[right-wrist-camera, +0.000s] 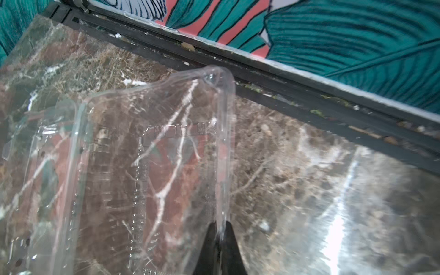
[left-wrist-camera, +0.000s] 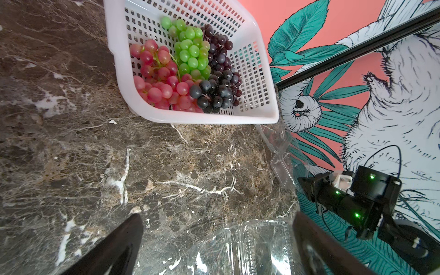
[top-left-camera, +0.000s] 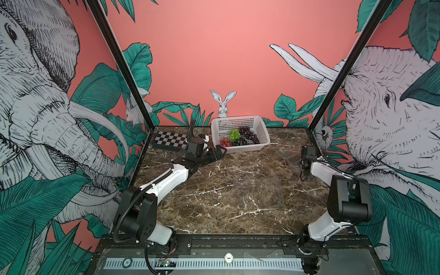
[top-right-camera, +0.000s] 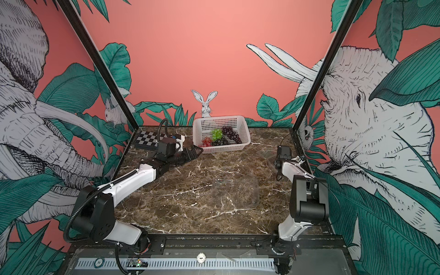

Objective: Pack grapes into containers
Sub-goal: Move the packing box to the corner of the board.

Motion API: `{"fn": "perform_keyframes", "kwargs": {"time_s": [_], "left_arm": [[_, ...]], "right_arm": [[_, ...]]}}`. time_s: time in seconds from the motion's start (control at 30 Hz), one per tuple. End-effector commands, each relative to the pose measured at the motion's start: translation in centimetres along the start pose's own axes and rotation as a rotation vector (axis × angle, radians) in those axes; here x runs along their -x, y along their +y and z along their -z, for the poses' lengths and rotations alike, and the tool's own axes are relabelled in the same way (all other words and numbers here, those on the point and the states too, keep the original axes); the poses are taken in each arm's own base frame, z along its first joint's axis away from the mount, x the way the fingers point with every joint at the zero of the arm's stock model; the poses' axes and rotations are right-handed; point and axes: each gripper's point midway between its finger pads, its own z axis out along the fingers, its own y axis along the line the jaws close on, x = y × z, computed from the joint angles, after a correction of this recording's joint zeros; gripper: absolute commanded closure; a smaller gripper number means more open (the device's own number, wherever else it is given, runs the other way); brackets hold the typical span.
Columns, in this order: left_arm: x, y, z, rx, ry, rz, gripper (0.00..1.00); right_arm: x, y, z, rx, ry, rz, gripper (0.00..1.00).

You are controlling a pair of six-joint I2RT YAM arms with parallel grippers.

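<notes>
Tabletop (top-left-camera: 190, 214) of marble, mural walls (top-left-camera: 35, 95), clear container (right-wrist-camera: 154, 154)

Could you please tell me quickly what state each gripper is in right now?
Left gripper: open, holding nothing.
Right gripper: closed on the rim of a clear container.

The right tool (right-wrist-camera: 220, 240) has its two black fingertips pressed together on the thin side wall of a clear plastic container (right-wrist-camera: 154, 154), near one of its rounded corners. The container sits open on the brown marble desk (right-wrist-camera: 297, 178), close to the desk's edge, where a black rail (right-wrist-camera: 309, 95) runs. More clear plastic (right-wrist-camera: 47, 171) lies against its other side; lid or second box cannot be told. Beyond the rail stands a wall (right-wrist-camera: 357, 35) printed with green leaves.
</notes>
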Motion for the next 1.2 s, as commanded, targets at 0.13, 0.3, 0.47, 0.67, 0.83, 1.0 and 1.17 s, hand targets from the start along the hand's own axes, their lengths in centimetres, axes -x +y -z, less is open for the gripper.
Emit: {"fn": "perform_keyframes", "kwargs": {"time_s": [0.13, 0.3, 0.47, 0.67, 0.83, 1.0, 1.17], "left_arm": [[0.4, -1.3, 0.3, -0.024, 0.008, -0.022, 0.0], [0.2, -0.8, 0.0, -0.006, 0.013, -0.021, 0.0], [0.4, -0.6, -0.4, 0.011, 0.027, -0.038, 0.01], [1.5, -0.6, 0.1, 0.073, 0.016, -0.102, 0.01], [1.7, -0.5, 0.3, 0.084, 0.012, -0.106, 0.01], [1.2, -0.4, 0.4, 0.078, 0.024, -0.087, 0.0], [1.1, 0.2, 1.0, 0.1, 0.023, -0.089, 0.0]], "right_arm": [[1.0, 3.8, -1.3, 0.046, 0.018, -0.056, 0.76], [1.3, 5.4, 0.6, 0.131, 0.0, 0.007, 0.48], [0.7, 7.3, 3.2, 0.245, -0.002, 0.093, 0.22], [-0.1, 11.7, 8.1, 0.44, -0.013, 0.261, 0.02], [-2.2, 18.3, 10.7, 0.619, -0.005, 0.477, 0.02], [-5.1, 23.9, 10.5, 0.692, 0.077, 0.628, 0.02], [-5.7, 25.0, 9.6, 0.643, 0.052, 0.677, 0.02]]}}
